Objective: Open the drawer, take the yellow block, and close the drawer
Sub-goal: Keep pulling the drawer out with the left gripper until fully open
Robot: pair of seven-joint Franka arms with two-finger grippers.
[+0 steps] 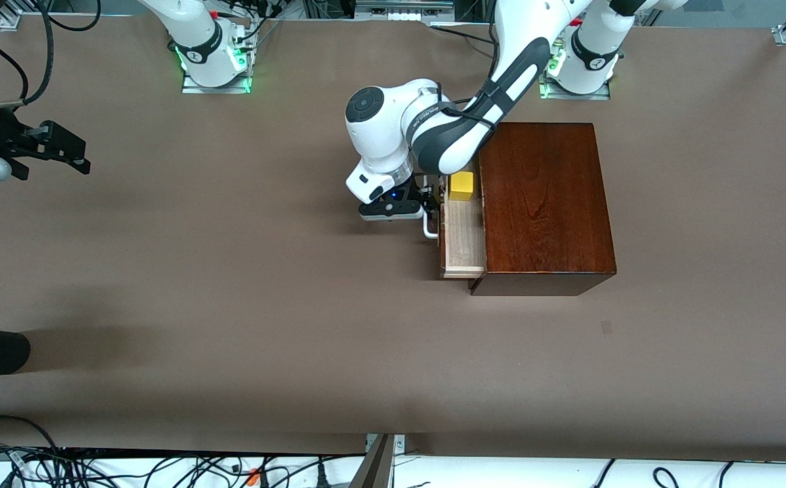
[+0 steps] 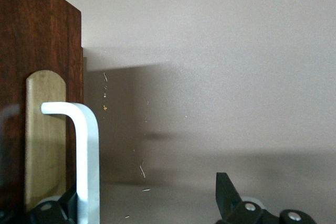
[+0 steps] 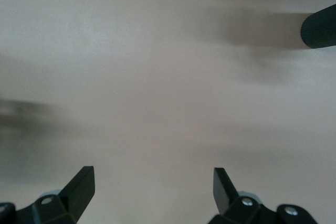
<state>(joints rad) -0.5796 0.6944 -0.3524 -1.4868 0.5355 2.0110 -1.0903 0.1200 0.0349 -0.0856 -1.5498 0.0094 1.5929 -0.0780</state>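
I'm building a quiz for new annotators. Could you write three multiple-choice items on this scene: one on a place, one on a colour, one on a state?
1. Where is the yellow block?
A. on top of the wooden box
B. in the drawer
C. on the bare table

2. What colour is the drawer's bar handle?
A. white
B. black
C. red

3. How does the drawer stand?
A. shut flush
B. lifted out of the box
C. pulled partly out

Answers:
1 B, the cube sits on the pale tray beside the wooden box.
2 A, the left wrist view shows a white bar, with the left gripper at it.
3 C, the pale inside shows beside the box.
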